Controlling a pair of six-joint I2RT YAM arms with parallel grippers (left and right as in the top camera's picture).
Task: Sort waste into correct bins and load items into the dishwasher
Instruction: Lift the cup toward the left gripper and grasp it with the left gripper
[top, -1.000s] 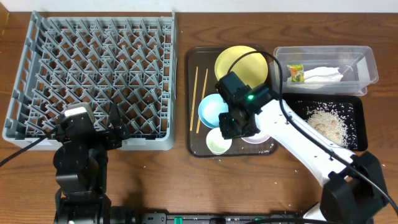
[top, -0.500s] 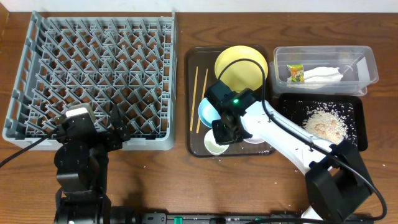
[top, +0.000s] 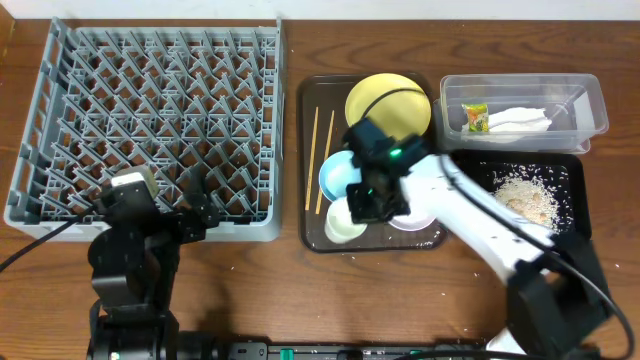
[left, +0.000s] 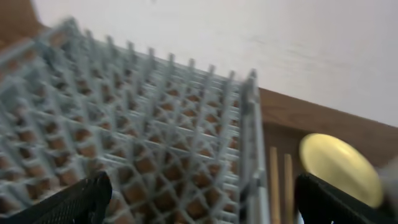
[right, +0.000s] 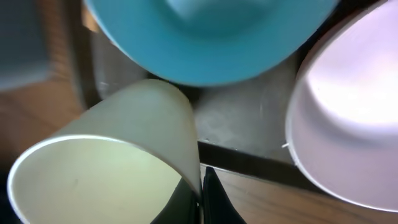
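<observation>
White and small, the cup (right: 106, 162) sits tilted at the near edge of the brown tray (top: 312, 232). Its wall is clenched in the right pincer (right: 202, 190), beside the blue bowl (right: 205, 37) and white bowl (right: 348, 124). The left pincer (top: 195, 205) hangs released, grasping nothing, over the near edge of the grey rack (top: 150, 110).

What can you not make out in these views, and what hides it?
- Overhead: the right arm covers the jaws of the right gripper and part of the small white cup.
- Overhead: the wrapper print is too small to read.
- Left wrist: blur smears the dish rack and yellow plate.
- Right wrist: the frame edge cuts off the white bowl.
</observation>
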